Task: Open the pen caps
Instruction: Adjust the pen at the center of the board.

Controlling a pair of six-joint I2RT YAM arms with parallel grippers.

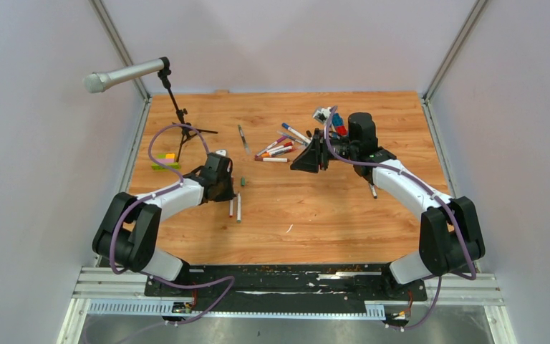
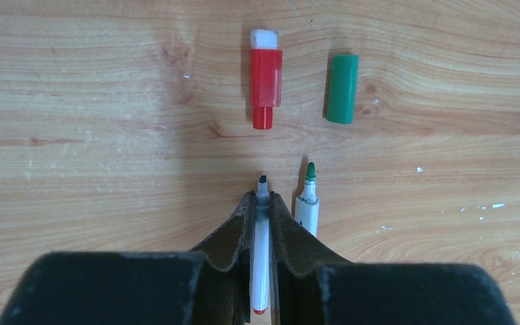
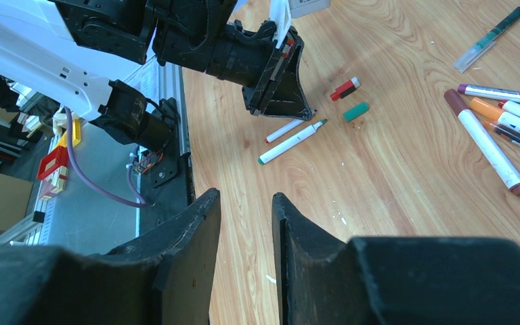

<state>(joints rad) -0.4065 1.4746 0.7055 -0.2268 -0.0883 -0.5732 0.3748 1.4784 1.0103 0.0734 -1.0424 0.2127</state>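
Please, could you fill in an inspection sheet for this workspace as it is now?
Surface: wooden table, a few white flecks.
Job's things: uncapped pen between the left fingers; green-tipped pen beside it; red cap and green cap lying apart; pile of capped pens.
Clutter: green-yellow brick bar; blue-and-red toy.
Grippers: left gripper shut on the uncapped pen; right gripper open, empty.
Cables: purple cables along both arms.
Surroundings: microphone on a stand; pale walls.
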